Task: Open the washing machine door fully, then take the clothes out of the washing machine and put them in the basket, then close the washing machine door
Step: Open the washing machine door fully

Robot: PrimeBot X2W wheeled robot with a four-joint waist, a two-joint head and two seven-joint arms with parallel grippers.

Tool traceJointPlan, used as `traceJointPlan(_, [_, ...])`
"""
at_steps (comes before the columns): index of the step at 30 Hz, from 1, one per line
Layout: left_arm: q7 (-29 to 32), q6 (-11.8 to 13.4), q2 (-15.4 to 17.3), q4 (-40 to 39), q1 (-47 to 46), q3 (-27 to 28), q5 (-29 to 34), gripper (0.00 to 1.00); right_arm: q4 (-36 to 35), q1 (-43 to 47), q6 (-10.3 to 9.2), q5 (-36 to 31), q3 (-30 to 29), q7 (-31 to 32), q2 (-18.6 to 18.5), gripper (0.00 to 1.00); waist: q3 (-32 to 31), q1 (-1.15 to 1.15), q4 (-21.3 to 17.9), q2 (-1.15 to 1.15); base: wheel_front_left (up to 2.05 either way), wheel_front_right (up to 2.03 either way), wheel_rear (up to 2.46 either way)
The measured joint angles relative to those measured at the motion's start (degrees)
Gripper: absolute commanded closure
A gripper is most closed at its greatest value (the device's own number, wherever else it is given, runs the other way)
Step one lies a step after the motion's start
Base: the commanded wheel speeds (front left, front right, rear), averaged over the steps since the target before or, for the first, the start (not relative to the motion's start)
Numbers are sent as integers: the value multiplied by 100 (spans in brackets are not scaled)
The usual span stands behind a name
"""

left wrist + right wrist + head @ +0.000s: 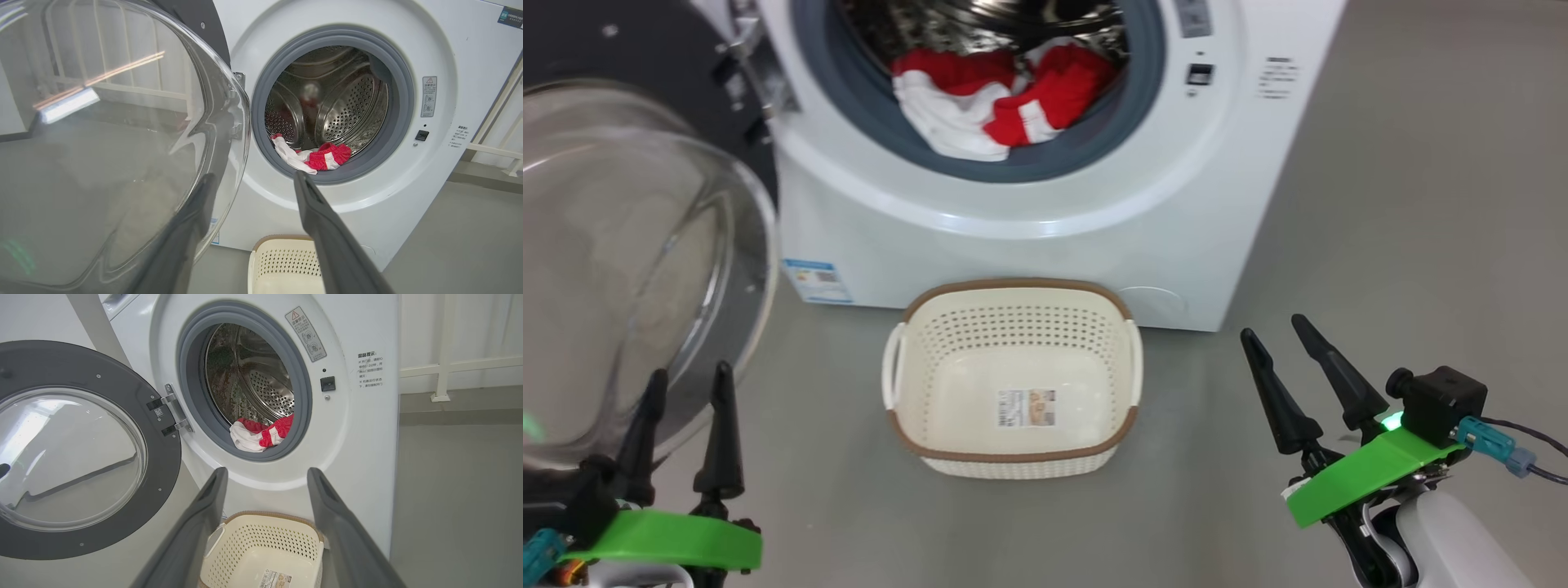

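The boxy white washing machine (1045, 204) was seen with its door (163, 457), a bulging glass bowl in a dark ring, swung wide for access. The perforated cream basket (1013, 286) was set on the floor (1421, 204) just before it, ready for the soft red-and-white clothes (1005, 102) heaped at the steel drum (347, 98) lip. The jaws of the left gripper (684, 416) and right gripper (1294, 367) were spread, empty.

The washing machine (361, 437) front carries a Chinese notice (370, 369) headed "温馨提示".
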Motion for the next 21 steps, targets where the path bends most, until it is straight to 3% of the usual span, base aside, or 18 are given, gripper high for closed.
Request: traceJointPlan(21, [-18, 42, -250, -68, 356, 100, 103, 0, -16, 10, 0, -167, -38, 0, -73, 0, -139, 0, -1153, 0, 0, 0, 0])
